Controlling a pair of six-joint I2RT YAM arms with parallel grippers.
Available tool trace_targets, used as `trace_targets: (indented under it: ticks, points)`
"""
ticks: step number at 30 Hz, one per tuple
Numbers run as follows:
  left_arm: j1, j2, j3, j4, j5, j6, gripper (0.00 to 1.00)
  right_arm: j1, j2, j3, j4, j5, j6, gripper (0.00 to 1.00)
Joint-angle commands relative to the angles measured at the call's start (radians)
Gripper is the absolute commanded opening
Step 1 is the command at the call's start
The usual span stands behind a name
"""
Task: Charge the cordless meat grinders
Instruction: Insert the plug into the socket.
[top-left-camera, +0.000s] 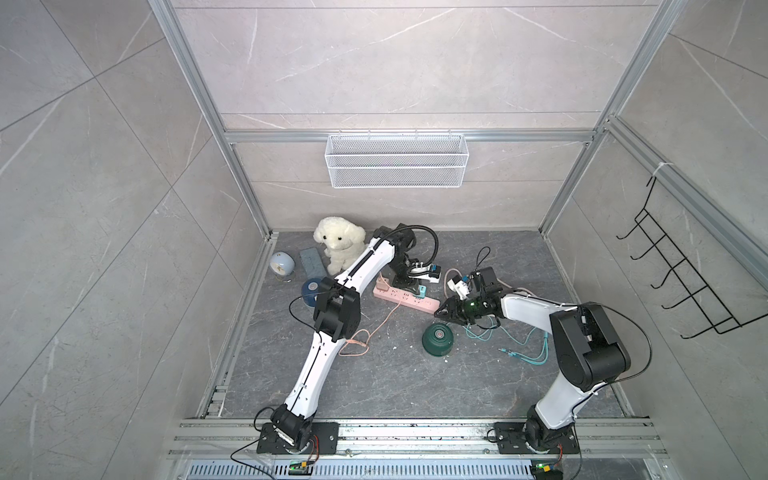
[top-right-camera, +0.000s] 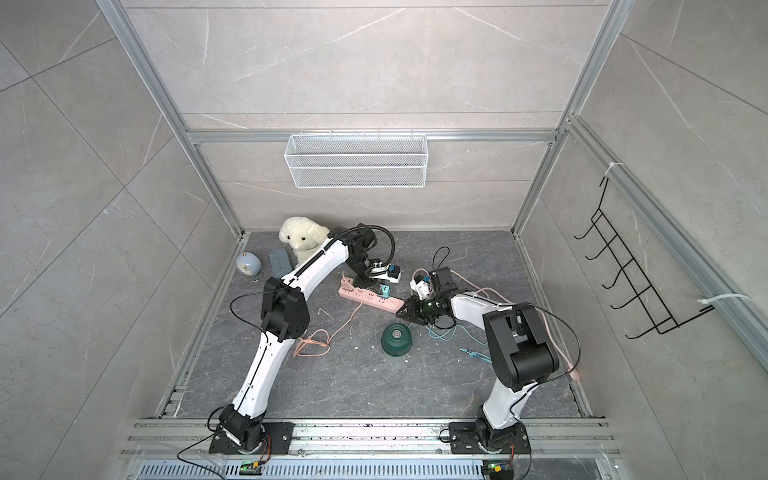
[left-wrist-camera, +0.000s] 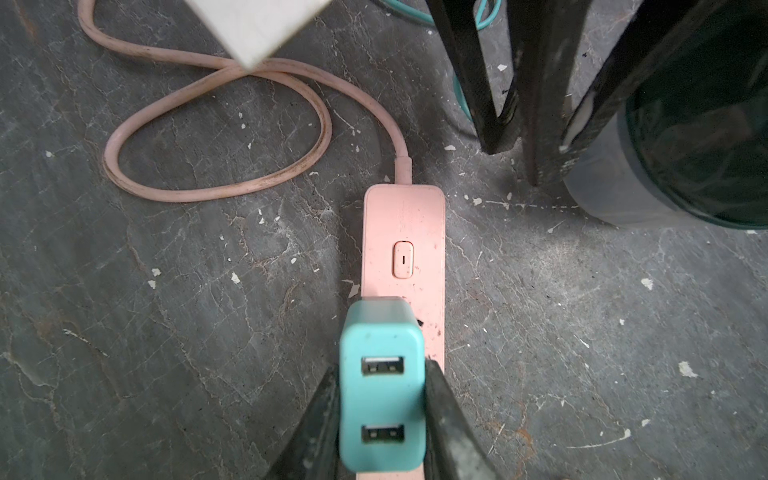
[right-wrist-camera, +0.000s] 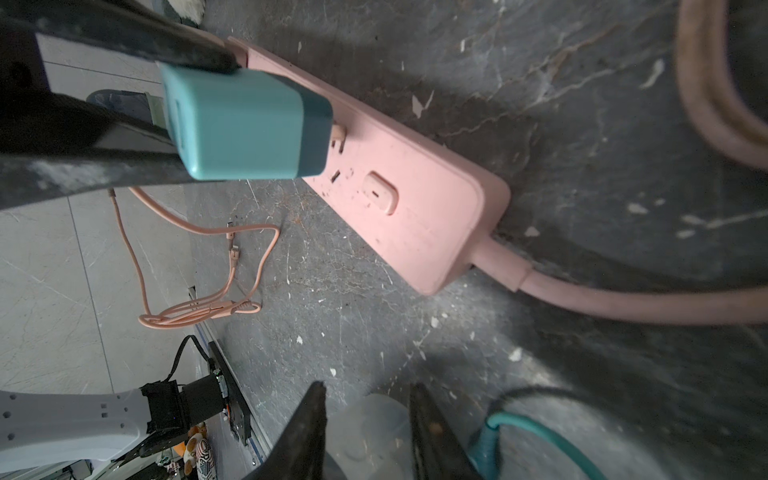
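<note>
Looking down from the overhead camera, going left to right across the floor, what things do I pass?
Pale blue ball → white plush toy → green meat grinder → teal cable.

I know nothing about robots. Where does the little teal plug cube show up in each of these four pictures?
In a top view: the teal plug cube stands just below picture centre.
In a top view: again just below centre.
Left wrist: low centre of the picture, in the left gripper.
Right wrist: upper left of the picture.
Shared landmark: the pink power strip beneath it.
</note>
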Motion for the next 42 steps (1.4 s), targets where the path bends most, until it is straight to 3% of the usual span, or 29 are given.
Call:
trace_targets:
  ticks: [1, 10, 15, 25, 30, 35, 42]
  points:
    - [-0.012, 0.01, -0.021, -0.049, -0.035, 0.027, 0.0, -0.004, 0.02, -0.013, -0.003, -0.014, -0.017, 0.36]
    - [-0.012, -0.016, -0.066, -0.077, -0.065, 0.06, 0.0, -0.006, 0.019, -0.01, -0.012, -0.014, -0.022, 0.36]
    - [-0.012, -0.009, -0.086, -0.025, -0.139, 0.058, 0.0, -0.006, 0.021, -0.005, -0.01, -0.02, -0.022, 0.36]
    - [-0.062, 0.033, -0.204, -0.029, -0.242, 0.018, 0.0, -0.01, 0.005, 0.0, -0.028, -0.024, -0.032, 0.36]
    - [-0.07, 0.053, -0.172, -0.056, -0.237, -0.055, 0.0, -0.01, -0.003, 0.011, -0.022, -0.034, -0.023, 0.37]
    - [-0.064, 0.055, -0.085, -0.032, -0.206, -0.13, 0.17, -0.01, -0.063, 0.004, -0.037, -0.018, -0.039, 0.4]
    - [-0.055, 0.008, -0.078, 0.08, -0.202, -0.223, 0.44, -0.011, -0.14, -0.002, -0.071, 0.013, -0.061, 0.48]
